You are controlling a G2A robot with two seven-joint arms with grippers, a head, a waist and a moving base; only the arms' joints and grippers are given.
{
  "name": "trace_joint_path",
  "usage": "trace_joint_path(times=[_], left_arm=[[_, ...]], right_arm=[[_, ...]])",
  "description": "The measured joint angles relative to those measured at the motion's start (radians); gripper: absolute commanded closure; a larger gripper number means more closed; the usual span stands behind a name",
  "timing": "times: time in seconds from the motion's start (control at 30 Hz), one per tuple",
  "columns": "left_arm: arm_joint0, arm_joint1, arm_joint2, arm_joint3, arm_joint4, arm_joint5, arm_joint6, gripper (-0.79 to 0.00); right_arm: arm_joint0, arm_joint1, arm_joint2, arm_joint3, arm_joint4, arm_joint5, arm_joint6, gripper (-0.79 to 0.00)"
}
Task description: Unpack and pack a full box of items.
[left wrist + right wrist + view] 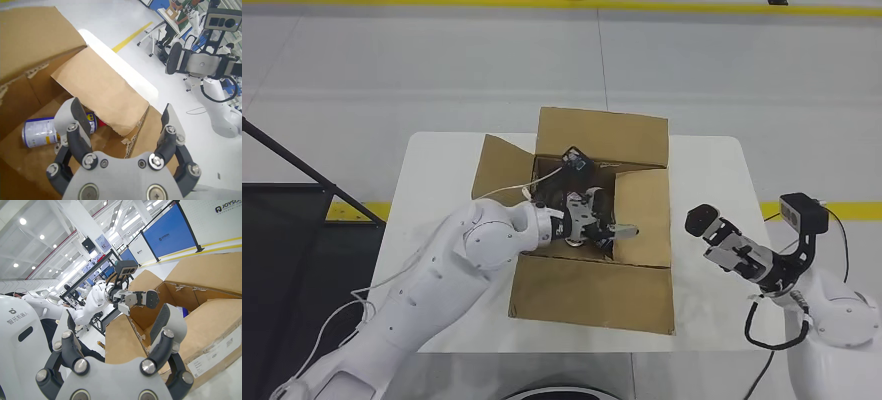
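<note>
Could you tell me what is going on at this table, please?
A two-armed robot is working at an open cardboard box on a white table. Its left pincer hangs open and empty over the box's opening, above a can lying on its side on the box floor. The right pincer, also open and empty, is beside the box, clear of it. Neither pincer holds anything.
</note>
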State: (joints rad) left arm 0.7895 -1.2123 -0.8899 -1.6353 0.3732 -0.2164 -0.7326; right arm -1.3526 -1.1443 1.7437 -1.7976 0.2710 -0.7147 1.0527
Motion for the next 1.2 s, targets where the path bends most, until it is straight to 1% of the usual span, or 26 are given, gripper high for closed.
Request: trace_joint_path(times=[0.13, 0.27, 0.4, 0.63, 0.87, 1.2], left_arm=[[-0.046, -0.02, 0.04, 0.077, -0.065, 0.045, -0.023, -0.785], [-0.07, -0.034, 0.061, 0.128, -0.125, 0.08, -0.055, -0.785], [-0.083, -0.047, 0.073, 0.175, -0.187, 0.077, -0.06, -0.785], [-0.11, -0.067, 0.112, 0.24, -0.192, 0.093, -0.066, -0.785], [-0.128, -0.089, 0.138, 0.308, -0.219, 0.066, -0.041, -0.785], [-0.155, -0.126, 0.169, 0.404, -0.308, 0.015, -0.027, -0.785]], right_arm=[[-0.011, 0.006, 0.005, 0.0, 0.004, -0.006, -0.009, -0.785], [-0.019, 0.012, 0.005, 0.001, 0.009, -0.012, -0.015, -0.785], [-0.026, 0.018, 0.005, -0.001, 0.011, -0.015, -0.02, -0.785], [-0.041, 0.026, -0.002, -0.008, 0.01, -0.02, -0.032, -0.785], [-0.057, 0.035, 0.0, -0.011, 0.014, -0.029, -0.042, -0.785], [-0.078, 0.048, 0.008, -0.009, 0.026, -0.049, -0.055, -0.785]])
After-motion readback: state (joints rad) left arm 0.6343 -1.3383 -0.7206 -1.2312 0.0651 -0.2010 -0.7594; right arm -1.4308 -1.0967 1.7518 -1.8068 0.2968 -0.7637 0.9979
